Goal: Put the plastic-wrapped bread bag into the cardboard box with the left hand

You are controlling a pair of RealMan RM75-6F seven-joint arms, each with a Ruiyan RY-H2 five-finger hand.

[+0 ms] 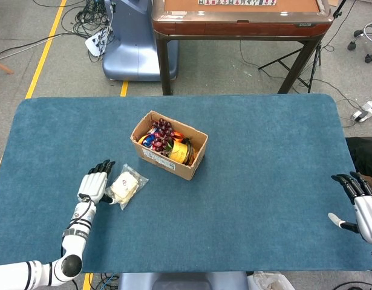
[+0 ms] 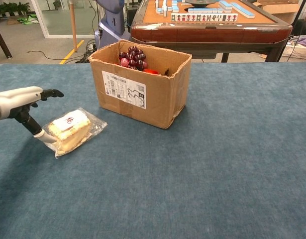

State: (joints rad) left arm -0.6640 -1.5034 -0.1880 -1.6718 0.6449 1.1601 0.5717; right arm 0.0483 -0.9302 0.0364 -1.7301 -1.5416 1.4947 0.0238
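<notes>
Chest view shows the left hand [image 2: 21,102] spread open, thumb touching the bread bag [image 2: 73,128]. Bare table [image 2: 192,174] lies between the bag and the cardboard box [image 2: 140,84]. Right hand [image 1: 364,205] hovers open at the table's right edge.

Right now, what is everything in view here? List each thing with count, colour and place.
bread bag: one, clear wrap over pale bread, on the table left of the box.
cardboard box: one, brown, mid-table, already holding items.
grapes: one dark red bunch, in the box.
table: one, blue cloth top.
mahjong table: one, brown, behind.
left hand: white, fingers spread, thumb at the bag's edge.
right hand: white, open, at the table's right edge.
</notes>
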